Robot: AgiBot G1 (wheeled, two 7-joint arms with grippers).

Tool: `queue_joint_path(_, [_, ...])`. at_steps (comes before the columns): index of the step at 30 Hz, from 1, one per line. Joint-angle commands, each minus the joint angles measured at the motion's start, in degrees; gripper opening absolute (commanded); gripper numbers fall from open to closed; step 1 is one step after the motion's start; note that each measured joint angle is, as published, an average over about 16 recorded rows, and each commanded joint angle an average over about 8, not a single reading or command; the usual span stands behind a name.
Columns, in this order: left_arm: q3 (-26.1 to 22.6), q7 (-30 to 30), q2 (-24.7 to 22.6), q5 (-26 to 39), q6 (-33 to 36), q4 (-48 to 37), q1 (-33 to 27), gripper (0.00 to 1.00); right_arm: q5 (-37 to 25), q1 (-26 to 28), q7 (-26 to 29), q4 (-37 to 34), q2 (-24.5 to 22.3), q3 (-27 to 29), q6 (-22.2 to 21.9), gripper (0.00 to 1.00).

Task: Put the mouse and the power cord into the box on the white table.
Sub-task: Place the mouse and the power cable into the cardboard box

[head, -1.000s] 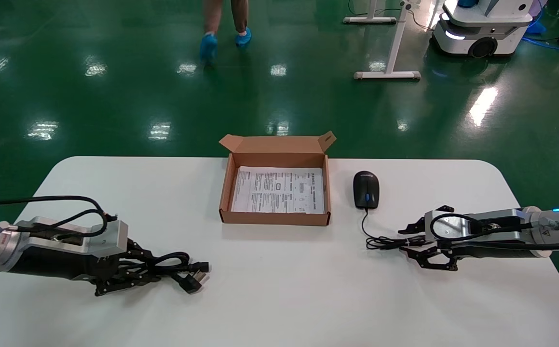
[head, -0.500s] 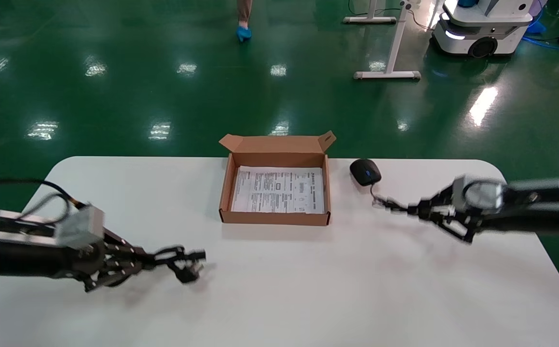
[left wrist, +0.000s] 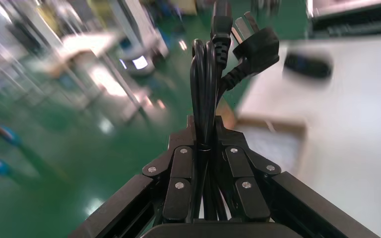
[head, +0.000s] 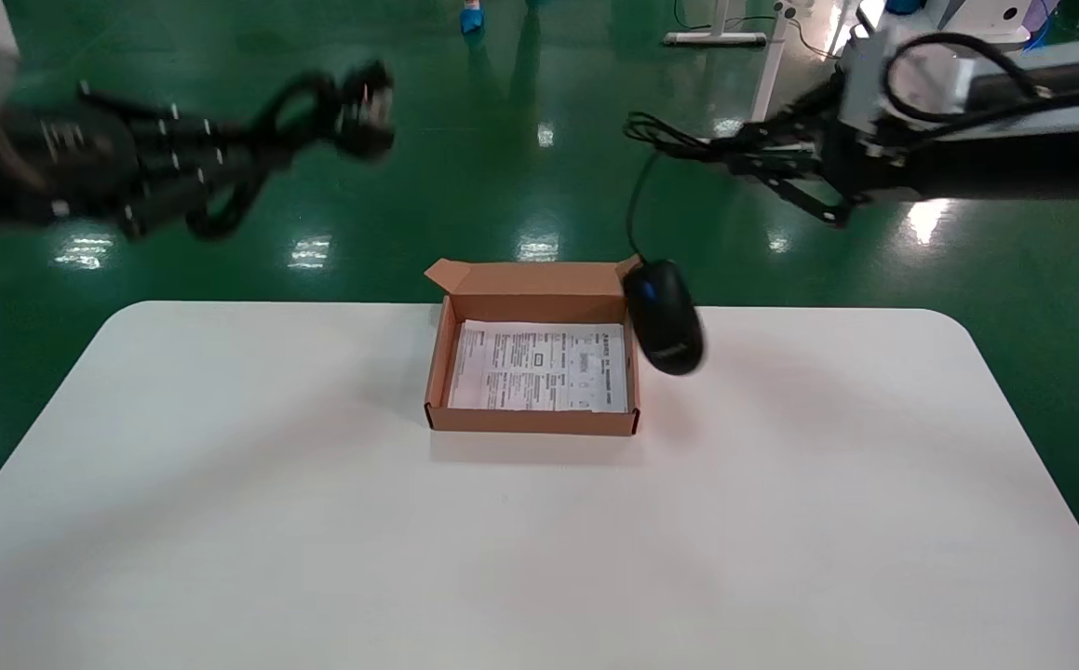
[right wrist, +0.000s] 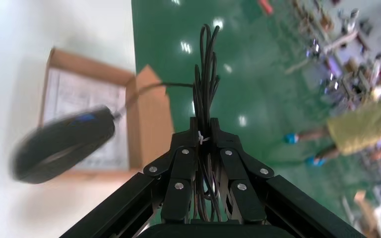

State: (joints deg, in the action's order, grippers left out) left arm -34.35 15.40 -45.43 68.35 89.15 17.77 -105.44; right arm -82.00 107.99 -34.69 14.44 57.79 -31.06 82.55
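The mouse (head: 665, 316) is now dangling by its thin wire at the box's (head: 532, 423) right wall, no longer lying on the desk (head: 316, 521). The right gripper (head: 762, 154), jaws clenched on the bundled wire, has risen high. The left gripper (head: 162, 163) is likewise carrying the power cord (head: 316, 112) aloft, jaws clamped. Only the mouse looks ready for lowering into the box.

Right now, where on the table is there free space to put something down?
The white table is bare left, right and in front of the box. Crowded only at the box's right wall, where the mouse dangles from the right gripper. The left gripper holds the power cord aloft.
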Motion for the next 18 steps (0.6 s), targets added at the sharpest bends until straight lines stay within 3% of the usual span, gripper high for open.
queue_joint_path(1, [1.2,-2.5,0.5,-2.8,-1.1,3.2,-0.8,0.0,0.6,0.1,1.2,1.4,1.6,0.4,-1.0,0.0])
queue_joint_path(10, [0.2,-4.6,1.2,-0.6,-3.4,11.8,-2.3,0.0,-0.3,-5.4,0.4,6.9,6.9,-0.6,-5.5,0.0])
queue_joint_path(18, [-0.2,-5.9,3.1,0.0,-3.4,13.5,-1.1,0.0,-1.9,-7.7,-2.0,6.0,10.1,-1.6,-9.0,0.0])
